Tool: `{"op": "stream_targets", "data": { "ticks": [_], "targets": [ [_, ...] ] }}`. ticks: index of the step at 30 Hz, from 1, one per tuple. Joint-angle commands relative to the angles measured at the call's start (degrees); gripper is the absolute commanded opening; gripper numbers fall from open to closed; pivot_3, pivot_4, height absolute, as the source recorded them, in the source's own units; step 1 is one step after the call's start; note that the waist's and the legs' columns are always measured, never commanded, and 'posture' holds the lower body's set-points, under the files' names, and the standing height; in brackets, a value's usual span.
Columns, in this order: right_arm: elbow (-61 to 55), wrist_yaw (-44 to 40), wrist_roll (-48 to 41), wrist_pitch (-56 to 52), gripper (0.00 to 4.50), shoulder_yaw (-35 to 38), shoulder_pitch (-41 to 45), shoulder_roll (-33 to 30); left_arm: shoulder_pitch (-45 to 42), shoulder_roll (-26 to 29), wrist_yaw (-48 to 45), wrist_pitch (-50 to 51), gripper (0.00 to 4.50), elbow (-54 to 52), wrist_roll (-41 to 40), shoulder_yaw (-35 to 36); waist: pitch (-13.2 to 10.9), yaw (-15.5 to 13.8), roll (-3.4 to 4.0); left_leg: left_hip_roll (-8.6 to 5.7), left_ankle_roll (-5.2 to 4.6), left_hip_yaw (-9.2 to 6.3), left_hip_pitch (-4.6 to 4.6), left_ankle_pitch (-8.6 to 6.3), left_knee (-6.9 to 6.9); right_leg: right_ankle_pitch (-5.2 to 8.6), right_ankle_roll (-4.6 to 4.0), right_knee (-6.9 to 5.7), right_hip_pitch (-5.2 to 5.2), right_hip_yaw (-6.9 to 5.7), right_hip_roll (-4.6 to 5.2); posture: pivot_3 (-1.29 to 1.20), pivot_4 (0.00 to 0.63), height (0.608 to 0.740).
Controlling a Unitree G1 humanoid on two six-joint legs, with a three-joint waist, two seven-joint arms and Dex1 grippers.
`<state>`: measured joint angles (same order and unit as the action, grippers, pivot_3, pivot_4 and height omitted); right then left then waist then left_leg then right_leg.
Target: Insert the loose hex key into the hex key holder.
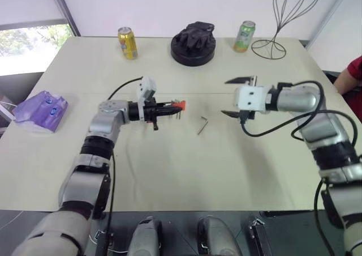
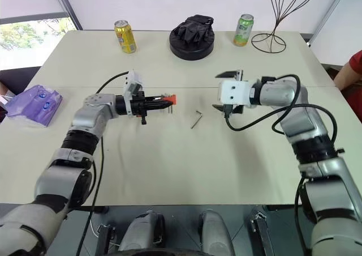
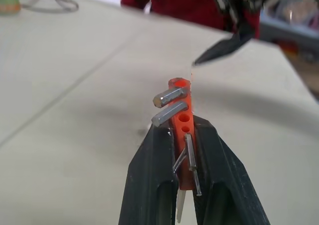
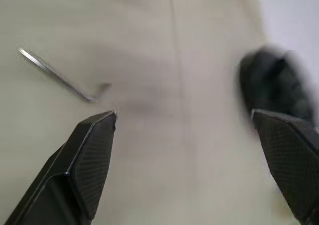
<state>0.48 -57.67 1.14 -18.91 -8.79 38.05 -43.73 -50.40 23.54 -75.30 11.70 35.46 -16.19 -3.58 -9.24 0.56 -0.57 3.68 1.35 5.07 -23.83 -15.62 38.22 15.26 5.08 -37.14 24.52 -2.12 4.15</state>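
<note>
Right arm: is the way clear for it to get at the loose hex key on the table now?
Probably yes. The loose hex key lies bare on the table, nothing on or against it. The right gripper is open just beside it, with clear cloth between; the hex key holder is held off to the other side.

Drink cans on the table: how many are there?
2: a yellow can at the far left of the table and a green can at the far right, flanking the black gloves.

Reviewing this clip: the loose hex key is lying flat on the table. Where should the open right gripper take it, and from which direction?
Probably the long shank of the hex key, from above, fingers straddling it crosswise. It lies flat, so no side gap exists. The right gripper is open beside it.
</note>
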Motion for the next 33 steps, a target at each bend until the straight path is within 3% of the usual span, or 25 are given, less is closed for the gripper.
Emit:
{"op": "stream_targets", "data": {
  "ticks": [1, 4, 8, 13, 20, 29, 32, 33],
  "targets": [
    [-12.3, -0.4, -7.9, -22.1, 4.48, 3.7, -1.4, 0.2, -0.6, 2.0, -1.6, -0.4, 0.21, -4.8, -0.3, 0.2, 0.0, 0.0, 0.0, 0.0, 0.0, -0.01, 0.0, 0.0, 0.0, 0.0, 0.0, 0.01, 0.0, 0.0, 0.0, 0.0, 0.15, 0.74],
    [-17.5, 1.3, -12.4, -35.5, 4.48, 4.5, -2.3, 0.9, 0.5, 3.6, -2.2, 2.1, 0.21, -8.5, -1.3, 0.5, 0.0, 0.0, 0.0, -0.01, -0.04, -0.03, 0.0, -0.02, 0.0, 0.0, 0.0, 0.02, 0.0, 0.0, -0.01, 0.0, 0.15, 0.74],
    [-19.3, 5.0, -15.1, -44.3, 4.5, 4.4, -2.4, 2.6, 2.1, 4.7, -1.6, 5.6, 0.1, -12.6, -3.0, 1.5, 0.0, 0.0, 0.0, -0.02, -0.1, -0.08, 0.0, -0.06, -0.01, 0.0, 0.0, 0.01, 0.0, 0.01, -0.02, 0.0, 0.15, 0.74],
    [-13.5, 14.3, -17.1, -59.7, 4.5, 7.2, 1.5, 12.1, 4.7, 5.7, 0.4, 6.8, 0.1, -17.1, -3.0, 1.6, 0.0, 0.2, 0.0, -0.02, -0.1, -0.11, -0.01, -0.05, -0.01, 0.0, 0.0, -0.02, 0.0, 0.01, -0.03, 0.0, 0.15, 0.74],
    [-0.4, 27.1, -14.4, -62.6, 4.5, 9.9, 8.9, 23.2, 7.9, 8.3, 3.1, 3.3, 0.1, -23.2, -0.9, 1.1, 0.0, 0.1, 0.0, -0.04, -0.09, -0.13, -0.05, -0.05, -0.02, 0.0, 0.0, -0.05, 0.02, 0.03, -0.03, 0.0, 0.15, 0.74],
    [7.6, 35.9, -12.4, -63.3, 4.5, 7.6, 11.6, 29.2, 12.6, 6.9, 8.3, 5.6, 0.1, -29.5, -3.0, 2.1, 0.0, 0.3, 0.02, -0.04, -0.08, -0.2, -0.12, -0.05, -0.03, 0.0, 0.0, -0.06, 0.04, 0.03, -0.04, 0.0, 0.15, 0.74],
    [10.1, 37.3, -11.9, -63.1, 3.63, 5.1, 10.4, 30.5, 13.2, 6.4, 9.6, 5.6, 0.0, -30.0, -3.5, 2.2, 0.1, 0.5, -0.07, -0.03, -0.1, -0.21, -0.07, -0.06, -0.03, 0.0, 0.0, -0.07, 0.02, 0.03, -0.05, 0.0, 0.15, 0.74],
    [10.6, 37.6, -11.8, -63.1, 3.16, 4.0, 9.9, 30.9, 13.4, 6.3, 9.9, 5.6, 0.0, -30.1, -3.7, 2.3, 0.2, 0.5, -0.09, -0.03, -0.11, -0.21, -0.05, -0.06, -0.03, 0.0, 0.0, -0.07, 0.02, 0.03, -0.05, 0.0, 0.15, 0.74]
  ]
}}
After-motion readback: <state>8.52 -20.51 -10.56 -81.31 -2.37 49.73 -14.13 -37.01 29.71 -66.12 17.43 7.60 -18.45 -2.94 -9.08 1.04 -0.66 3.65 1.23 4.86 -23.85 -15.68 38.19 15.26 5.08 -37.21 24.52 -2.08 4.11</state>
